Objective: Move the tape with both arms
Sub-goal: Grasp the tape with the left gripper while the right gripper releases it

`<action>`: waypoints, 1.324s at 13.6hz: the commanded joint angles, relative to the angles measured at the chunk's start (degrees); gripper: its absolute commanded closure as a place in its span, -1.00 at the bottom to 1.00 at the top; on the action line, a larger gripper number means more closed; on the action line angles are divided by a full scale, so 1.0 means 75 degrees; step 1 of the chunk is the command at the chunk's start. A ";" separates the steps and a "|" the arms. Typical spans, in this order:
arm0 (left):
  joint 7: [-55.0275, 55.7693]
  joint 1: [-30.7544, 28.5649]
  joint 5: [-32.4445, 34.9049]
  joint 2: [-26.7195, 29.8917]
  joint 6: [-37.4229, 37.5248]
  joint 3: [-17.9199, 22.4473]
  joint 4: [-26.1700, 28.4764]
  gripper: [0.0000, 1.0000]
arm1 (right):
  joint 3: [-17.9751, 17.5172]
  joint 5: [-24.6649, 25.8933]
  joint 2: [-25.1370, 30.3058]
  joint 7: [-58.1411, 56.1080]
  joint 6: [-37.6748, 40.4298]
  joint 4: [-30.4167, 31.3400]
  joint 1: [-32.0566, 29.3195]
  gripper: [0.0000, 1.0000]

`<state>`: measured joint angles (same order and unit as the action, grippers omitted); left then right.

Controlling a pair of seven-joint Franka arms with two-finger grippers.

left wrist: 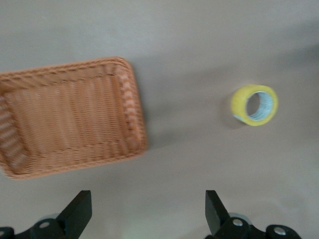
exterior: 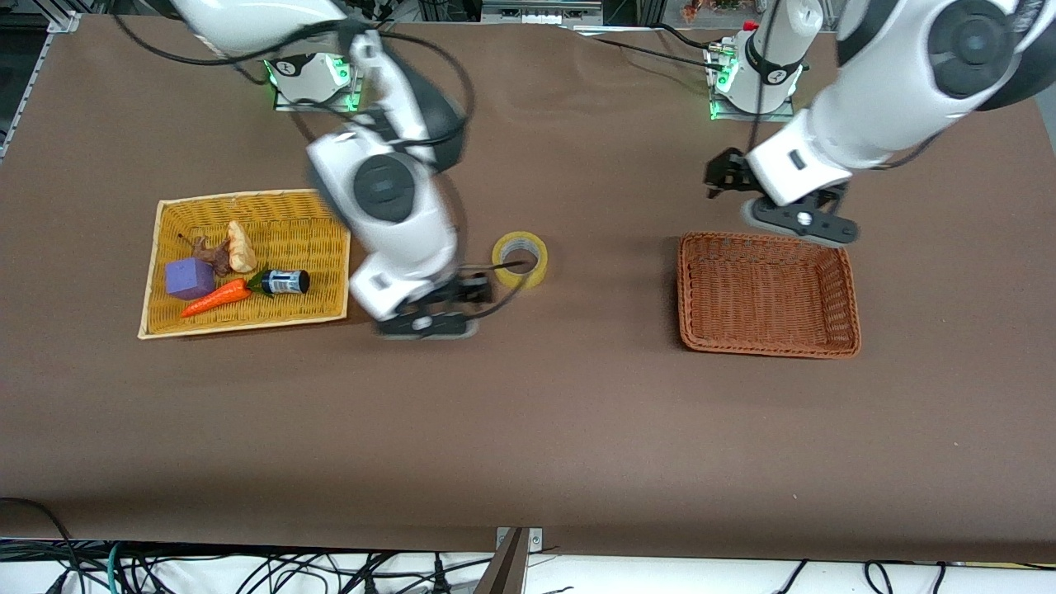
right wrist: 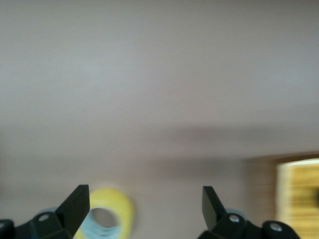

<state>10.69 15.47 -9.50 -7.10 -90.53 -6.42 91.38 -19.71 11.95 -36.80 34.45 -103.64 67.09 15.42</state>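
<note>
The tape (exterior: 520, 258), a yellowish roll with a grey core, lies flat on the brown table between the two baskets. It also shows in the left wrist view (left wrist: 254, 105) and the right wrist view (right wrist: 107, 214). My right gripper (exterior: 429, 322) is open and empty, high over the table beside the tape, toward the yellow basket; in its wrist view (right wrist: 144, 206) the roll sits by one finger, not between the two. My left gripper (exterior: 796, 221) is open and empty (left wrist: 148, 211) above the brown basket's edge nearest the arm bases.
The yellow wicker basket (exterior: 157, 272) at the right arm's end holds a purple block (exterior: 190, 278), a carrot (exterior: 216, 298), a small dark bottle (exterior: 285, 282) and beige pieces. The brown wicker basket (exterior: 767, 293) at the left arm's end is empty (left wrist: 70, 117).
</note>
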 commanded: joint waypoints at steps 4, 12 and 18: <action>0.2357 0.2165 -0.0175 -0.1934 -0.0838 0.0059 -0.1263 -1.00 | -0.0020 -0.0222 0.1190 -0.2138 0.0717 0.0532 -0.1982 -1.00; 0.2289 0.3023 -0.0046 -0.4172 -0.3501 0.0070 -0.1158 -1.00 | 0.2544 -0.1886 0.3968 -0.3393 0.1675 0.1952 -0.2431 -1.00; 0.2289 0.3293 0.0827 -0.4866 -0.3809 0.0082 -0.1146 -1.00 | 0.3086 -0.2027 0.4802 -0.4792 0.2181 0.3066 -0.2327 -1.00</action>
<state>28.57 39.41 -7.94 -42.46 -119.66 -6.65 84.95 3.49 -2.19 -4.21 -0.49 -88.29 86.35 -3.00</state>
